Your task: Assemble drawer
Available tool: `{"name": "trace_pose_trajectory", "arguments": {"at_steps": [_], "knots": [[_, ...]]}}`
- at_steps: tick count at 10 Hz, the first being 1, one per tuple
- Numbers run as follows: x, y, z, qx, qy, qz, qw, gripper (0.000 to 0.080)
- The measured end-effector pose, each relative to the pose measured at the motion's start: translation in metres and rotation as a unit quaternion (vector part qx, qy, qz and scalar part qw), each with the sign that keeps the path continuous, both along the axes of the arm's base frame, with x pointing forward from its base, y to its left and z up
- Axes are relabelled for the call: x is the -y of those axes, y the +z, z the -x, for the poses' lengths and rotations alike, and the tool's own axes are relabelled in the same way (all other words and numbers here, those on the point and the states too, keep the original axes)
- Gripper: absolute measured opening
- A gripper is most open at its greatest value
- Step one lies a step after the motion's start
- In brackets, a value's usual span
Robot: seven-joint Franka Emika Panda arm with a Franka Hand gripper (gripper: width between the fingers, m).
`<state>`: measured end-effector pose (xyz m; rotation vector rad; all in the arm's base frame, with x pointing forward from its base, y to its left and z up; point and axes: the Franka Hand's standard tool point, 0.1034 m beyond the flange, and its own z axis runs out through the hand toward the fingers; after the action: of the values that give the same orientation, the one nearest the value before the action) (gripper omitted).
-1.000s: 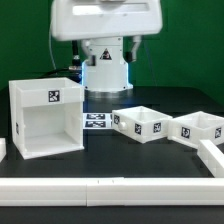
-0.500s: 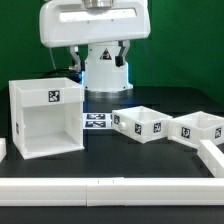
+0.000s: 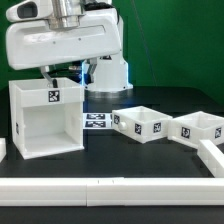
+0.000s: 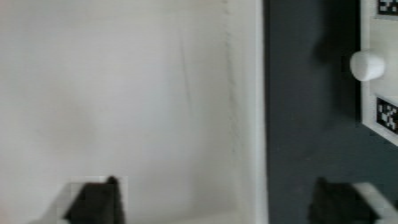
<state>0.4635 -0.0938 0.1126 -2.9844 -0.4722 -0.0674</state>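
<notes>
Nearest the camera, a white rail (image 3: pixel 110 187) runs across the front of the black table (image 3: pixel 165 100). Behind it the drawer's parts lie loose. The cube housing (image 3: pixel 45 125) stands on the exterior view's left with its open face forward. The middle tray (image 3: pixel 140 123) and the right-hand tray (image 3: pixel 201 127) sit side by side, well apart from it — neither is inside yet. The marker board (image 3: pixel 97 121) lies flat between housing and middle tray, slightly further back.

The gripper (image 3: pixel 63 72) hung over the table's middle a second ago. It has since swung to the exterior view's left and dropped, and now straddles the housing's right-hand top edge. In the wrist view its fingertips (image 4: pixel 98 200) stand wide apart and released, with the white wall between them. This looks like the approach to grasp the housing — the assembly itself is still ahead.
</notes>
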Motion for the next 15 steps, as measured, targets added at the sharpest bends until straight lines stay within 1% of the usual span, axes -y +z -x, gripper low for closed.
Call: {"name": "trace_pose_trajectory", "arguments": {"at_steps": [2, 3, 4, 5, 6, 7, 8, 9, 10, 11, 12, 14, 15], "knots": [[0.0, 0.0, 0.0, 0.0, 0.0, 0.0, 1.0, 0.0218], [0.0, 0.0, 0.0, 0.0, 0.0, 0.0, 1.0, 0.0218], [0.0, 0.0, 0.0, 0.0, 0.0, 0.0, 1.0, 0.0061], [0.0, 0.0, 0.0, 0.0, 0.0, 0.0, 1.0, 0.0061], [0.0, 0.0, -0.001, 0.0, -0.003, 0.0, 1.0, 0.0031], [0.002, 0.003, -0.013, 0.005, -0.021, 0.0, 1.0, 0.0031], [0.001, 0.007, -0.024, 0.01, -0.039, 0.001, 0.999, 0.0031], [-0.005, 0.009, -0.031, 0.009, -0.077, 0.0, 0.997, 0.0031], [-0.014, 0.013, -0.035, 0.002, -0.151, -0.002, 0.989, 0.0031], [-0.021, 0.015, -0.037, 0.0, -0.168, 0.001, 0.986, 0.0031], [-0.019, 0.013, -0.035, 0.007, -0.098, 0.003, 0.995, 0.0031], [-0.019, 0.012, -0.035, 0.013, -0.038, 0.006, 0.999, 0.0031], [-0.022, 0.012, -0.039, 0.006, -0.033, 0.005, 0.999, 0.0031]]}}
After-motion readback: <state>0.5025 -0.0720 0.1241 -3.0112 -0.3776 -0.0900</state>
